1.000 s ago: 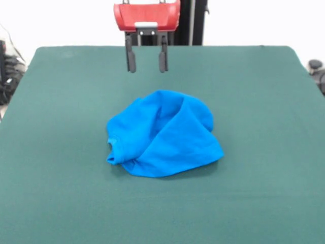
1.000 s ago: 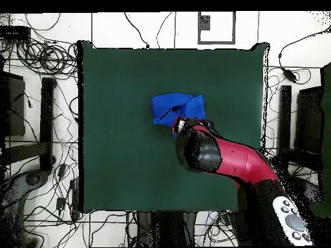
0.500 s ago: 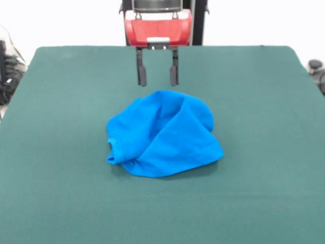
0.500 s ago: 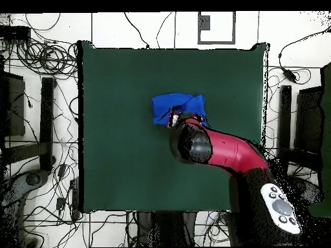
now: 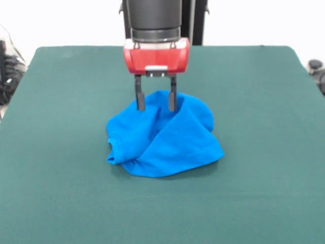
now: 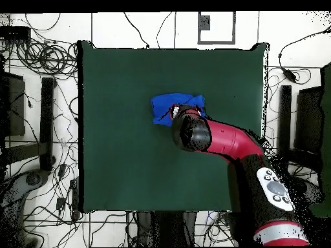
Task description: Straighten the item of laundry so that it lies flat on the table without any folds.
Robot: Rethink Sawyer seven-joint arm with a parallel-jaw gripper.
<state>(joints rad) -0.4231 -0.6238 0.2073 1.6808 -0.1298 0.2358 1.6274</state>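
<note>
blue t-shirt (image 5: 165, 136) lies bunched, seemingly widest across the table (image 5: 264, 193), open hand (image 5: 156, 104) at its far edge.

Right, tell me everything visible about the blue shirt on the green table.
The bright blue T-shirt of thin plain fabric lies crumpled in a rounded heap near the middle of the dark green felt-topped table, with broad folds crossing it and a ribbed hem bunched at one side. The open gripper straddles its far upper edge.

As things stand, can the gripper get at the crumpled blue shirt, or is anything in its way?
Probably yes. The open gripper hangs at the far top edge of the blue shirt, its jaws apart, and nothing else lies on the table to block it.
</note>
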